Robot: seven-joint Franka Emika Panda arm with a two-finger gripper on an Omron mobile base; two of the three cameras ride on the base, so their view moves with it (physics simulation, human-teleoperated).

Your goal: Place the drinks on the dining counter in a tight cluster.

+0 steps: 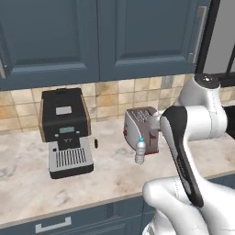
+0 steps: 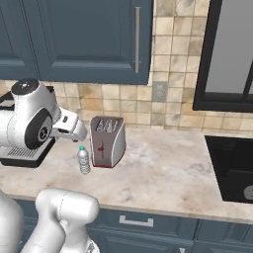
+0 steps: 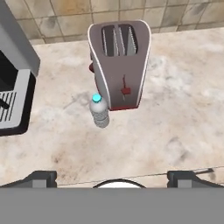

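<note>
- A small clear water bottle (image 3: 99, 110) with a blue cap stands upright on the beige stone counter (image 3: 175, 109) beneath the tan tile wall, just beside the front left corner of a silver toaster (image 3: 119, 63) as the hand camera sees it.
- In the left base view the same bottle (image 1: 140, 150) sits close in front of the toaster (image 1: 141, 127), well apart from the black coffee machine (image 1: 65, 131) further along the counter.
- The right base view puts the bottle (image 2: 84, 159) between the toaster (image 2: 106, 141) and the robot's white arm, with a dark sink (image 2: 232, 168) well off to the other side.
- The claw (image 3: 112, 177) hovers above the counter's front edge with its fingers spread wide and nothing between them; the bottle stands apart from it, further in toward the wall.
- By the look of it, the task has barely begun: this bottle stands untouched on the wall-side counter, not on the dining counter where the drinks belong.
- What appears left for this one: reach down, close on the bottle, carry it across and set it close beside the other drinks.
- The toaster crowding the bottle's side may leave little room for one finger, so the approach probably wants care.
</note>
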